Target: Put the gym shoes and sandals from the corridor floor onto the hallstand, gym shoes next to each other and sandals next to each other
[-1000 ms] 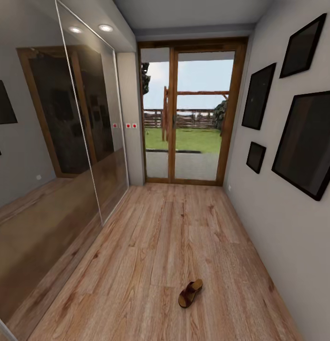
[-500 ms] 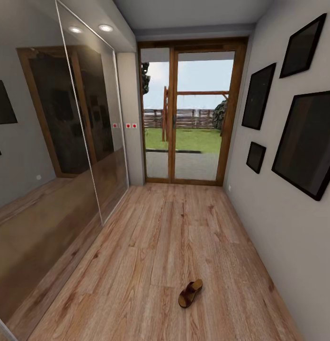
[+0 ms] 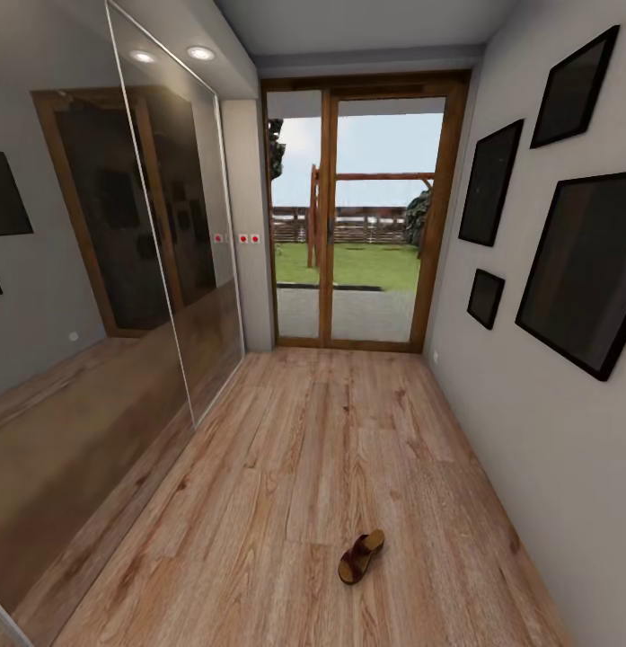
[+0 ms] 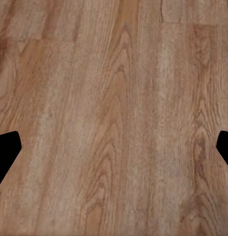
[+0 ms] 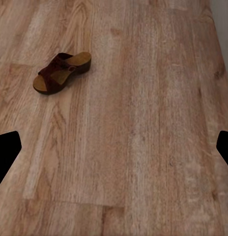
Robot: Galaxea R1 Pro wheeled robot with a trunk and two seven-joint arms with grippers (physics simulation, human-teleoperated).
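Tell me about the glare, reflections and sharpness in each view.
Head view: two ceiling spots glare bright, the mirrored wardrobe reflects the corridor, the glass door is daylit; the sandal is small but sharp. Right wrist view: sandal slightly soft, with only a faint shadow. Left wrist view: evenly lit floor, no glare.

- Left gripper point(image 4: 114, 152): the left wrist view's edges cut off both black fingertips point(image 4: 6, 152); only their dark corners show over the light brown wood-grain plank floor point(image 4: 114, 98).
- Right gripper point(image 5: 114, 152): cut off the same way in the right wrist view.
- Large black-framed picture point(image 3: 586, 270), on the wall beyond the dark brown leather open sandal point(image 3: 360, 556): cut by the head view's edge.
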